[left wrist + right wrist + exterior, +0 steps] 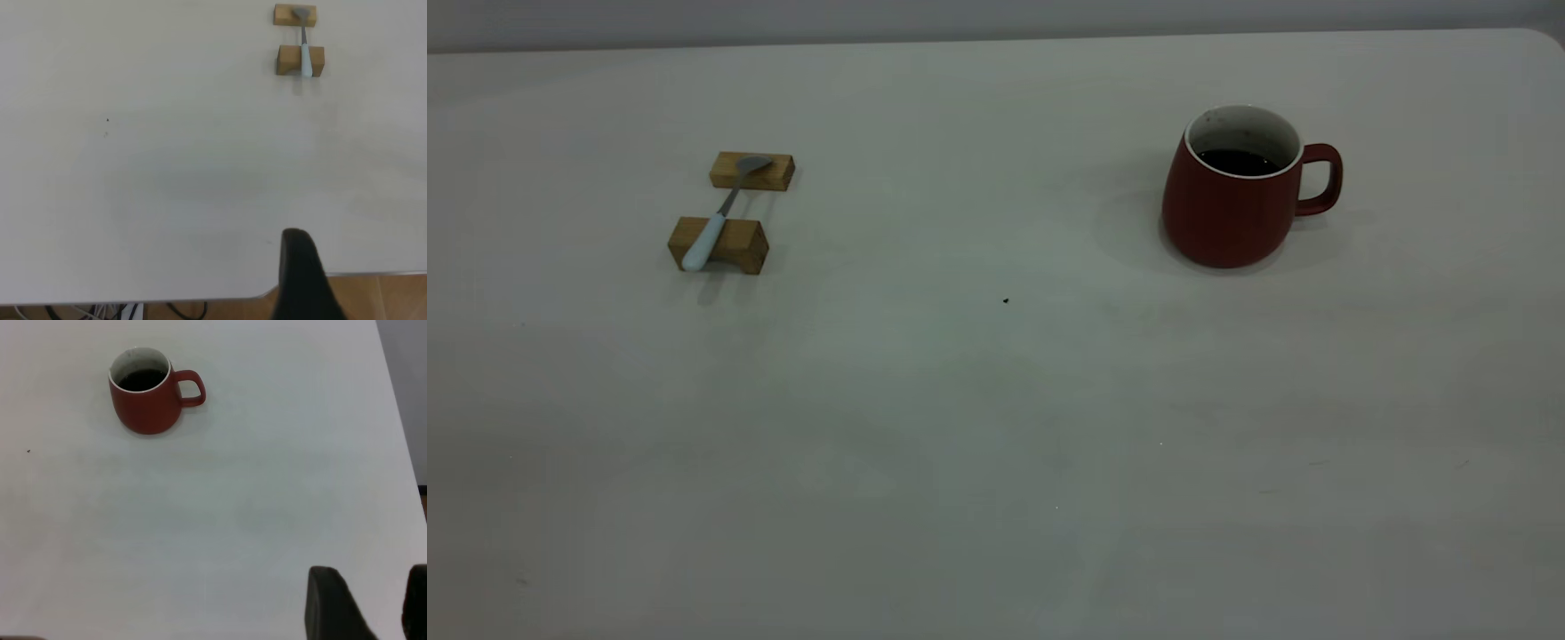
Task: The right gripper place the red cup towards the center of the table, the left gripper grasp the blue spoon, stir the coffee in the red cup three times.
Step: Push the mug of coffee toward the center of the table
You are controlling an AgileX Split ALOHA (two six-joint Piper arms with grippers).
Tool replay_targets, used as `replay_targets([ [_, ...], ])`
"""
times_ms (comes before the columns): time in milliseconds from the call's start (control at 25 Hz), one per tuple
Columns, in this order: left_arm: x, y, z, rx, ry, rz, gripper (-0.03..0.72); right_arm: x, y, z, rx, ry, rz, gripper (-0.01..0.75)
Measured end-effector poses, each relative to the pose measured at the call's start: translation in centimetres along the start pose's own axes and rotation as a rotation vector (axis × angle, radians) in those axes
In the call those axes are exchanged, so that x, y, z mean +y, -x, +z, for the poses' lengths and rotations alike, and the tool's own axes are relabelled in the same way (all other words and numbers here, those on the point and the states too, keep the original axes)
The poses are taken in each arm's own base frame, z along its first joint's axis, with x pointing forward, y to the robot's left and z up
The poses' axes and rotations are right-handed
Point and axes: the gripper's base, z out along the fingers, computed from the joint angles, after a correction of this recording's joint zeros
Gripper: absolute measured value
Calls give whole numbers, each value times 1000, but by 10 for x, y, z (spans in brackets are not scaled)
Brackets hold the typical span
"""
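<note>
- Nearest thing to the left wrist camera is the left gripper point(301, 277), hanging right at the table's near edge. Only one dark jaw shows, but it's spread open.
- The right gripper point(363, 607) is over its own end of the table. Two dark jaws show with a clear bare gap between them, so it's spread apart and holding nothing.
- Neither gripper shows up in the exterior view at all.
- The table point(996, 444) is a big plain off-white top, and the whole front half in the exterior view is bare, so loads of free room there. There's a rounded corner at the far right, and the far edge runs straight along the back.
- One tiny dark speck point(1006, 301) sits roughly mid-table, between the two sets of things.
- On the left side, the blue spoon point(718, 216) lies bridged across two wooden blocks point(734, 209): pale handle on the nearer block, grey bowl on the farther one. Open table on every side of it, and it's well apart from the left gripper.
- On the right side and a bit farther back, the red cup point(1232, 209) stands upright with its handle pointing toward the right edge. It's well apart from the spoon and from the right gripper.
- Inside the cup is the coffee point(1237, 162), a dark pool sitting well below the white rim, with a good band of white wall showing above it.
</note>
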Motion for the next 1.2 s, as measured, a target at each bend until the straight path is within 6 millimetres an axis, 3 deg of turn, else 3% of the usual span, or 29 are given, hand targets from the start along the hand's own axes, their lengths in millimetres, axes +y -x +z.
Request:
replay_targets([
  [600,0,0,0,0,0,0,515,0,0,0,-1,1,1,299],
  [720,0,0,0,0,0,0,515,1,7,-2,-32,9,5,314],
  [840,0,0,0,0,0,0,515,0,33,0,-63,7,8,392],
  [920,0,0,0,0,0,0,515,-1,54,10,-34,3,8,491],
  [1080,0,0,0,0,0,0,515,-6,91,49,128,-19,-20,688],
  [1200,0,0,0,0,0,0,515,-9,110,89,245,-18,-76,723],
])
